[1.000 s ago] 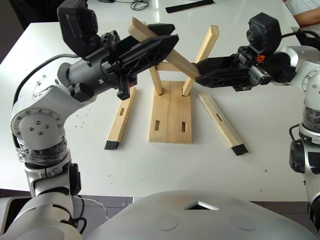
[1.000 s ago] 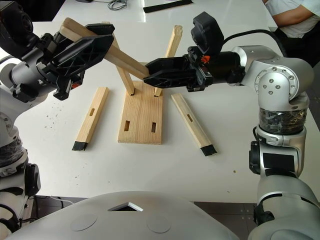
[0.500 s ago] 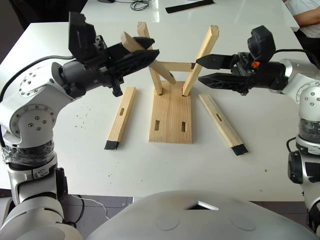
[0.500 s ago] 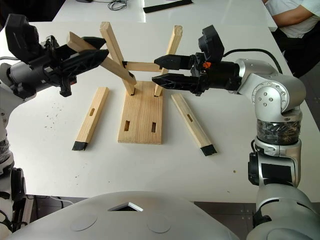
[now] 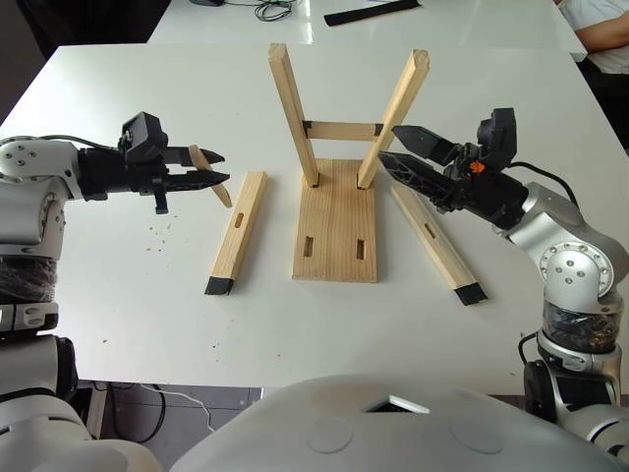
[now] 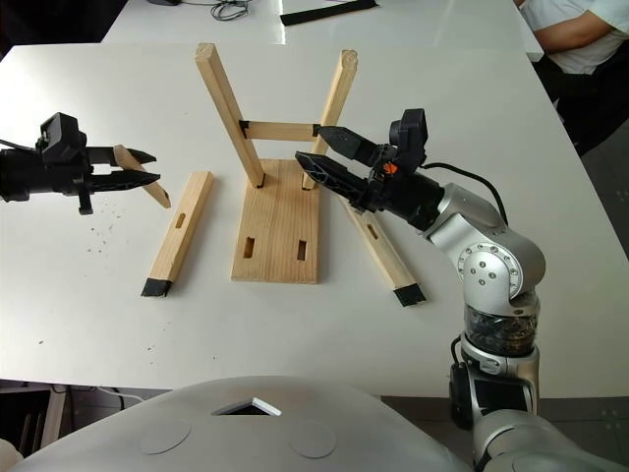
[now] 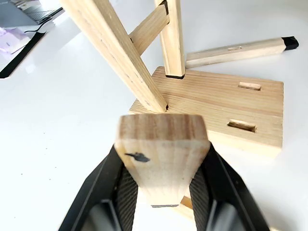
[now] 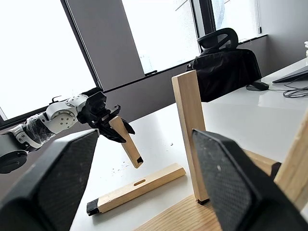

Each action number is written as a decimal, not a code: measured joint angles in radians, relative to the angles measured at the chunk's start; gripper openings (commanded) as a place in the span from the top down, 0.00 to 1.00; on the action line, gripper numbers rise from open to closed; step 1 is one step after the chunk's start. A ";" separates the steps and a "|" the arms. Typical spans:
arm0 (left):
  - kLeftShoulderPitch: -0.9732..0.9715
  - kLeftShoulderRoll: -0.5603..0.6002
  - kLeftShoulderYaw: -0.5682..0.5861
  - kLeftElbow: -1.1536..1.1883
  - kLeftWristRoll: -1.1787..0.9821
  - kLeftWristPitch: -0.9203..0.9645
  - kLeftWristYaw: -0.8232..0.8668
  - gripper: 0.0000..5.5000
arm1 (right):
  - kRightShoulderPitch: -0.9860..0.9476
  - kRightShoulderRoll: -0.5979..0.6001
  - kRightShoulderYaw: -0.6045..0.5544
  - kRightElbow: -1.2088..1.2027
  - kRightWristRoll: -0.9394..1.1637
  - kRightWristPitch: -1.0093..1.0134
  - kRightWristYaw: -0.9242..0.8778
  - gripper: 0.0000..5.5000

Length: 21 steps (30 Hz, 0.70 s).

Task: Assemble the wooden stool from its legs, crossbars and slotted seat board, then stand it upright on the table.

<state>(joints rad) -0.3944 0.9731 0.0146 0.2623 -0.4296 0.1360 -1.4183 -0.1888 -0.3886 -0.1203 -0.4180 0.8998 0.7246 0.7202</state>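
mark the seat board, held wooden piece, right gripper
seat board (image 5: 336,221): left eye view, bare middle
held wooden piece (image 5: 220,190): left eye view, free end
right gripper (image 5: 389,143): left eye view, between fingertips

A white glossy table (image 5: 324,324) stands in a bright office. Tall windows (image 8: 33,53) let in strong daylight between dark grey wall panels (image 8: 101,43). A black high-backed office chair (image 8: 224,55) stands at the table's edge.

Four legs (image 5: 239,229), two crossbars (image 5: 342,130), one seat board (image 5: 334,246).
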 measured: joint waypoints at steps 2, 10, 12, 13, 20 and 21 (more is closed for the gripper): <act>-0.015 0.000 -0.002 0.029 0.009 -0.025 -0.030 0.76 | 0.009 0.001 0.000 -0.002 0.000 -0.009 -0.012 0.35; 0.031 -0.024 0.018 0.041 0.019 -0.086 -0.068 0.76 | 0.015 -0.005 -0.001 -0.003 0.002 -0.017 -0.026 0.35; 0.050 -0.041 0.021 0.022 0.017 -0.088 -0.068 0.76 | 0.013 -0.011 -0.001 0.001 0.002 -0.016 -0.024 0.35; 0.058 -0.047 0.023 0.016 0.017 -0.089 -0.067 0.76 | 0.011 -0.013 0.000 0.003 0.002 -0.016 -0.022 0.35; 0.107 -0.084 0.049 -0.030 0.014 -0.102 -0.046 0.76 | -0.019 -0.028 0.011 0.027 0.002 -0.012 -0.001 0.35; 0.113 -0.084 0.052 -0.032 0.014 -0.105 -0.045 0.76 | -0.021 -0.033 0.012 0.028 0.002 -0.011 0.002 0.35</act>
<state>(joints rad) -0.2817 0.8889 0.0670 0.2302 -0.4157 0.0314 -1.4629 -0.2094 -0.4213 -0.1081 -0.3896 0.9018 0.7132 0.7219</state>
